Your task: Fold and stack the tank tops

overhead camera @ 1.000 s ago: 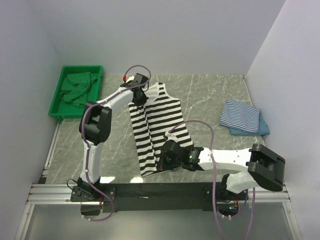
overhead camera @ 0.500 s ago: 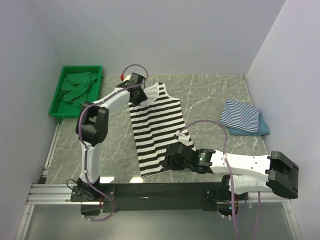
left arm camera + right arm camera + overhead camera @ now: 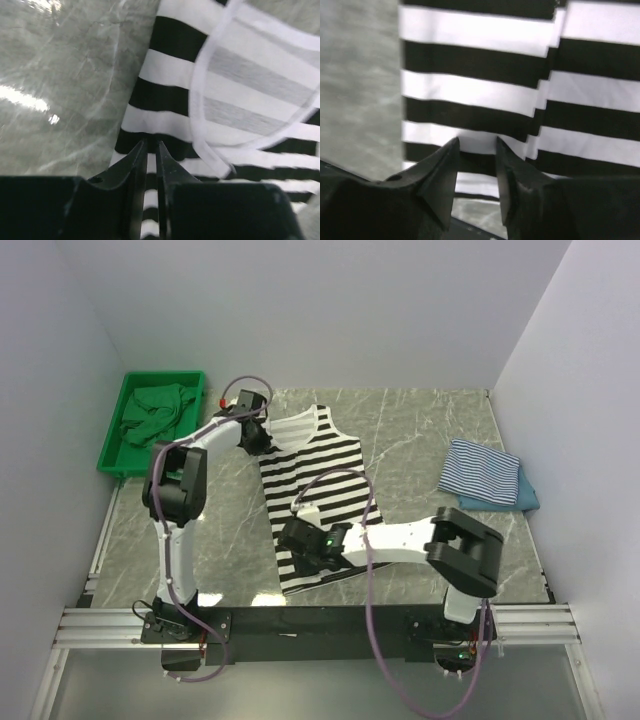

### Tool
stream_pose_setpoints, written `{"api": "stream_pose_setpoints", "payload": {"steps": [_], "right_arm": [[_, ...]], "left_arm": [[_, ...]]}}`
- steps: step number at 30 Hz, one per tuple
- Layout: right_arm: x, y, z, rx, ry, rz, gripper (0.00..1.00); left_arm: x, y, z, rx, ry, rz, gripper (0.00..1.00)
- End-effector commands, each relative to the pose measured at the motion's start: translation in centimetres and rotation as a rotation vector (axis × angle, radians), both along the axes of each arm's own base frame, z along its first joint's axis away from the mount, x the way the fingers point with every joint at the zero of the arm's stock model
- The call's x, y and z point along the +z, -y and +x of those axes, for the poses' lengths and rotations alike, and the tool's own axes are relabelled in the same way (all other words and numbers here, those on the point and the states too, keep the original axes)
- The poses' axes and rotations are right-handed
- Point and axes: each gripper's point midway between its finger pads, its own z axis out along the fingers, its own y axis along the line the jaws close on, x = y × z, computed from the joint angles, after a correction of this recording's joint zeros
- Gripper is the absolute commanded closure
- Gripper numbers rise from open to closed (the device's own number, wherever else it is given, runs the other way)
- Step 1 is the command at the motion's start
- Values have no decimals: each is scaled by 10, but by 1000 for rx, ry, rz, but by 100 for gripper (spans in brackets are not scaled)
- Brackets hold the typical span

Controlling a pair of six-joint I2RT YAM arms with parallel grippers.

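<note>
Both our grippers have swung leftward, left gripper [image 3: 149, 150] and right gripper [image 3: 476, 145] just over the black-and-white tank top [image 3: 315, 490]; its fold is underway beside two stacked tops [image 3: 485, 475]; green clothes wait in the green tray [image 3: 118, 455].

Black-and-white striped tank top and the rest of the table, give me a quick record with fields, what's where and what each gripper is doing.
black-and-white striped tank top: spread mid-table, partly folded lengthwise
left gripper: nearly shut just over the top's far left edge near the shoulder
right gripper: part open just over the near left edge by the hem
folded stack: blue-and-white striped top on a teal one, right side
green bin: far left, holding crumpled green cloth
</note>
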Motion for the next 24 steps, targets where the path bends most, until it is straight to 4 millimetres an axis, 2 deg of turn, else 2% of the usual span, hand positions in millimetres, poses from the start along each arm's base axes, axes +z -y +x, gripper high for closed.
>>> {"api": "stream_pose_setpoints", "payload": {"steps": [1, 2, 3, 4, 7, 8, 9, 10, 11, 12, 13, 14, 15, 16, 18, 19, 20, 21, 22, 23, 24], "right_arm": [[-11, -10, -1, 44, 25, -46, 58], [-20, -14, -2, 57, 18, -60, 59], [-22, -20, -6, 71, 10, -57, 59], [-24, -26, -9, 87, 3, -56, 59], [-26, -59, -19, 143, -25, -22, 59], [-28, -77, -18, 148, -34, -1, 59], [-26, -92, -18, 154, -46, 37, 59], [-26, -105, -21, 171, -71, 67, 59], [-25, -127, -16, 179, -74, 99, 59], [-22, -138, -10, 182, -75, 122, 59], [-18, -149, -5, 182, -67, 141, 59], [-14, -161, 3, 185, -52, 166, 58], [-7, -168, 13, 193, -35, 202, 57], [-1, -171, 16, 201, -35, 225, 55], [25, -173, 24, 223, -1, 299, 52], [36, -171, 27, 220, 21, 319, 47], [55, -162, 27, 224, 48, 350, 44], [68, -159, 30, 227, 74, 373, 43], [78, -150, 40, 206, 90, 383, 41], [100, -136, 43, 191, 111, 413, 40], [107, -123, 50, 161, 119, 413, 39]], "left_arm": [[-16, 3, 11, -46, -15, 21, 82], [-21, -1, 12, -40, -27, 32, 82], [-19, -3, 17, -36, -20, 38, 83], [-26, -7, 17, -30, -32, 49, 83], [-28, -18, 32, -25, -19, 57, 83], [-28, -25, 38, -30, -15, 64, 82], [-15, -23, 55, -47, 30, 48, 82], [-22, -20, 61, -80, 25, 23, 80], [-20, -27, 70, -91, 38, 36, 79], [-3, -26, 85, -101, 78, 31, 77], [-8, -26, 92, -123, 82, 20, 70], [-3, -24, 98, -171, 99, -24, 68], [17, -25, 111, -176, 137, -35, 65], [27, -26, 116, -180, 158, -48, 58], [60, -25, 125, -215, 240, -98, 52], [95, -27, 127, -210, 305, -107, 47], [114, -30, 127, -207, 347, -125, 45], [124, -25, 123, -228, 369, -156, 44], [164, -26, 121, -227, 449, -160, 40], [181, -23, 117, -226, 481, -175, 40], [182, -20, 109, -230, 478, -190, 39]]}}
